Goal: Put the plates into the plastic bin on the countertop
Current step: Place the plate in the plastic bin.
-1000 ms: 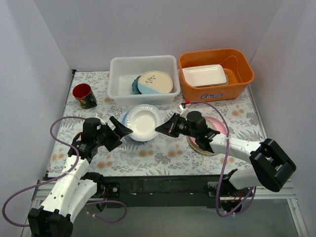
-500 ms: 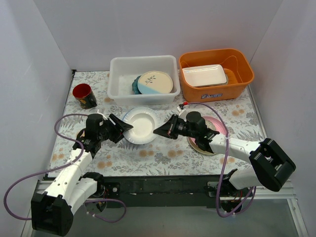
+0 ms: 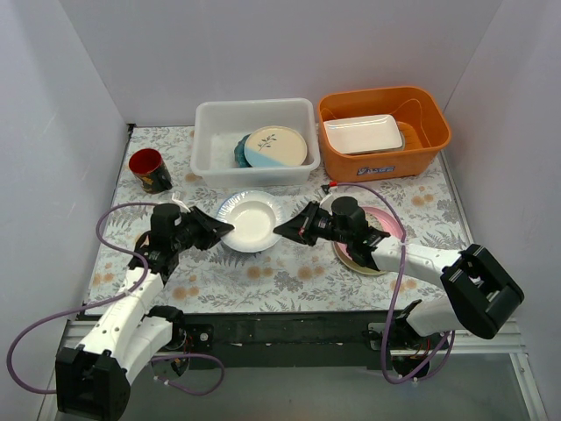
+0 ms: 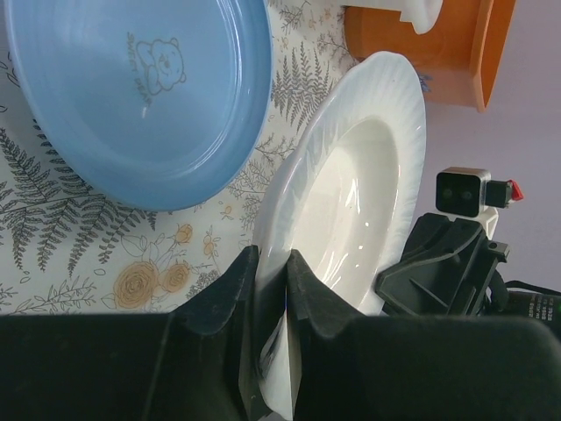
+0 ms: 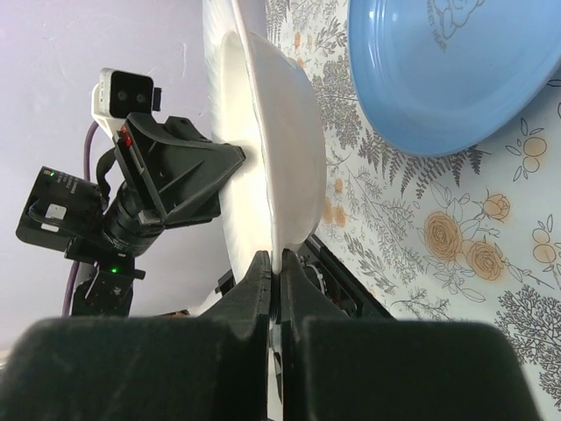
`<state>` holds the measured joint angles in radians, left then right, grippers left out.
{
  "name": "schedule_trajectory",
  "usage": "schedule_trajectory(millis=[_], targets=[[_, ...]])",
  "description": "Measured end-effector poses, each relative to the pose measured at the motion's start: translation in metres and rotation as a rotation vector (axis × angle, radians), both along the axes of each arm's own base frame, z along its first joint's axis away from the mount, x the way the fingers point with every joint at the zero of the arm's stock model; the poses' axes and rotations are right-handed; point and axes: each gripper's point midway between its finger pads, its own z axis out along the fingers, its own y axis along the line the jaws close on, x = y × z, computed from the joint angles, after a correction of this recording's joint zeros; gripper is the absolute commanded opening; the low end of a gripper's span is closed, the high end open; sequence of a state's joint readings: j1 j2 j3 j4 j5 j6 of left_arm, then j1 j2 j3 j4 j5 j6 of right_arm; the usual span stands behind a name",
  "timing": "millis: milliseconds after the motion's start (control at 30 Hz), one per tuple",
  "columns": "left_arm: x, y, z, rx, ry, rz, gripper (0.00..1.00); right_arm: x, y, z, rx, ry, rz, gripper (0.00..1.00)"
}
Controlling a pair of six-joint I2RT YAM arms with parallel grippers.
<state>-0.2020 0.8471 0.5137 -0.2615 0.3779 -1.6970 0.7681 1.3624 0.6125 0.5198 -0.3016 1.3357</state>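
Observation:
A white plate (image 3: 249,221) hangs well above the countertop (image 3: 289,276), in front of the plastic bin (image 3: 210,145). My left gripper (image 3: 223,231) is shut on its left rim, which shows pinched between the fingers in the left wrist view (image 4: 270,263). My right gripper (image 3: 282,230) is shut on the opposite rim (image 5: 276,263). Below the white plate lies a light blue plate (image 4: 140,96) with a bear print, also seen by the right wrist (image 5: 447,70). Inside the bin rest a cream leaf-patterned plate (image 3: 275,146) and a teal plate (image 3: 238,151).
An orange tub (image 3: 421,145) holding a white rectangular tray (image 3: 363,133) stands right of the bin. A red cup (image 3: 150,170) sits at the left. A pink plate (image 3: 392,224) and another plate lie under my right arm.
My left gripper has moved in and closed on the white plate's left rim. The plate has shifted slightly and levelled. The right gripper keeps its hold.

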Motion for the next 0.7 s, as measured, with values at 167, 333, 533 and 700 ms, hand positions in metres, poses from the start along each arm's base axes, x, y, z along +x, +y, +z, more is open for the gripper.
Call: schedule_trajectory(millis=[167, 333, 533, 700], targets=[[-0.003, 0.001, 0.002, -0.001, -0.007, 0.006, 0.00, -0.001, 0.002, 0.002, 0.009, -0.005, 0.007, 0.06], [-0.004, 0.004, 0.005, 0.000, -0.012, 0.022, 0.00, -0.001, 0.005, 0.004, 0.039, -0.010, 0.012, 0.16], [-0.009, 0.006, -0.001, -0.001, 0.031, 0.034, 0.00, -0.003, 0.008, 0.004, 0.056, -0.031, 0.027, 0.46], [-0.015, 0.008, -0.005, 0.006, 0.057, 0.042, 0.00, -0.009, 0.013, 0.011, 0.078, -0.064, 0.064, 0.72]])
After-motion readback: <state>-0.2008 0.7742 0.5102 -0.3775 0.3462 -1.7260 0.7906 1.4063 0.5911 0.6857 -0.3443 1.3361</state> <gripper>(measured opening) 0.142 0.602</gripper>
